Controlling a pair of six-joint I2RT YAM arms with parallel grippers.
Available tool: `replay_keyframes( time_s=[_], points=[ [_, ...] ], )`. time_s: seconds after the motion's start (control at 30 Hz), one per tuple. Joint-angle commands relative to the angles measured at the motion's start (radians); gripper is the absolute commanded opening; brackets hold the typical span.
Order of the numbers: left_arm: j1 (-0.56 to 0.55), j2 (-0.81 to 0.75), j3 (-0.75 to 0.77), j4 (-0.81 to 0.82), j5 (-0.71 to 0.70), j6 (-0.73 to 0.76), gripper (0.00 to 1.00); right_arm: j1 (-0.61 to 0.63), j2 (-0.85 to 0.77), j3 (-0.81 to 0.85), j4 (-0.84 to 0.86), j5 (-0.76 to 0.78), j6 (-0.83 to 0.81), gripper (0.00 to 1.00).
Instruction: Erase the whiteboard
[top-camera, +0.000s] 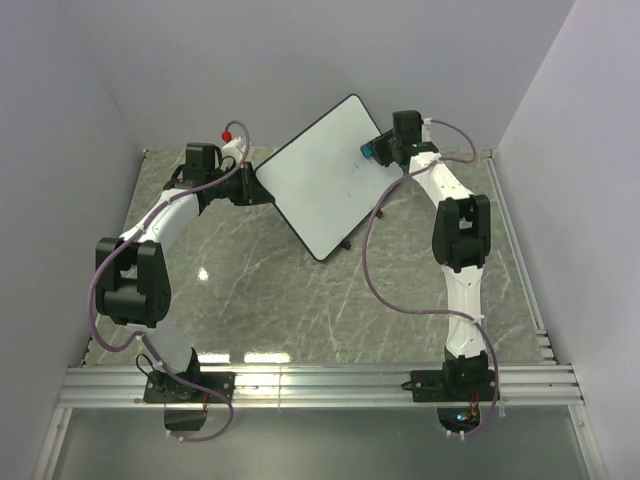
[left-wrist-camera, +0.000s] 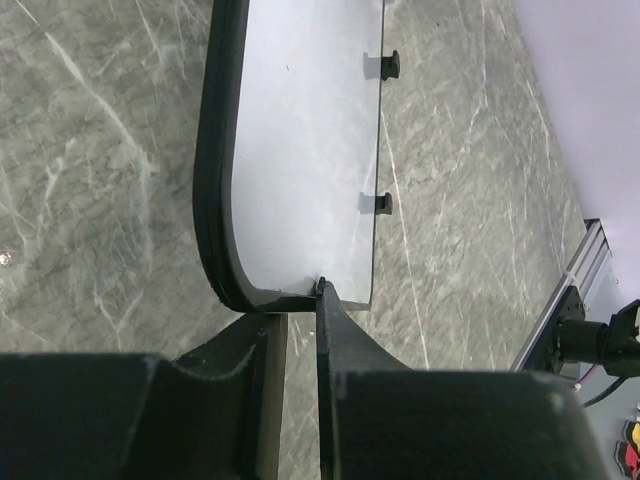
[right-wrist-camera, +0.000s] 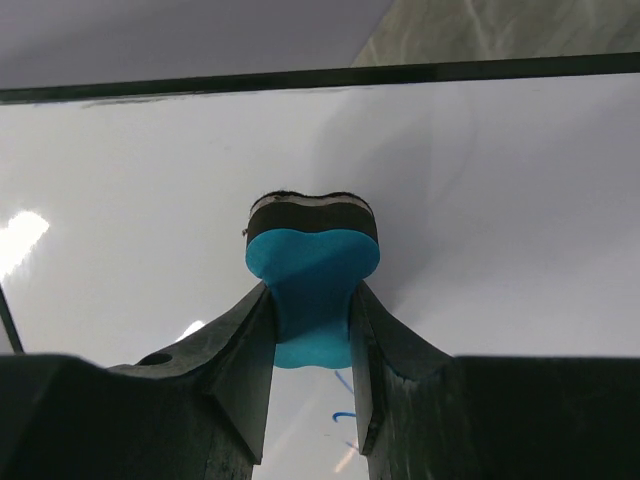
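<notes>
The whiteboard (top-camera: 320, 185) is tilted up off the table, with its two small black feet (left-wrist-camera: 388, 64) showing in the left wrist view. My left gripper (top-camera: 262, 190) is shut on the board's black-framed left corner (left-wrist-camera: 240, 290). My right gripper (top-camera: 382, 150) is shut on a small blue eraser (top-camera: 371, 152) at the board's upper right part. In the right wrist view the eraser (right-wrist-camera: 312, 255) has its dark felt face against the white surface (right-wrist-camera: 500, 200). Small blue pen marks (right-wrist-camera: 342, 400) show just behind the eraser, between the fingers.
A small red and white object (top-camera: 228, 133) is mounted on the left wrist. Grey walls close in the marble table on three sides. An aluminium rail (top-camera: 320, 385) runs along the near edge, where the arm bases stand.
</notes>
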Motion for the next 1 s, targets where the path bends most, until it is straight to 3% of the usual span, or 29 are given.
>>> replay_keyframes(
  time_s=[0.0,0.23,0.43,0.67,0.97],
  points=[
    [-0.027,-0.01,0.002,-0.002,0.0,0.091,0.0,0.024,0.04,0.022,-0.085,0.062,-0.036,0.0],
    [-0.027,0.015,0.033,-0.018,0.003,0.095,0.0,0.069,-0.072,-0.228,0.032,0.016,0.008,0.0],
    [-0.03,0.027,0.04,-0.018,0.001,0.095,0.0,0.141,-0.134,-0.312,0.055,-0.022,0.024,0.0],
    [-0.03,0.03,0.045,-0.021,0.001,0.1,0.0,0.197,-0.137,-0.26,0.02,-0.076,0.025,0.0],
    [-0.03,0.029,0.051,-0.029,-0.011,0.107,0.0,0.213,-0.244,-0.449,0.053,-0.077,0.115,0.0]
  ],
)
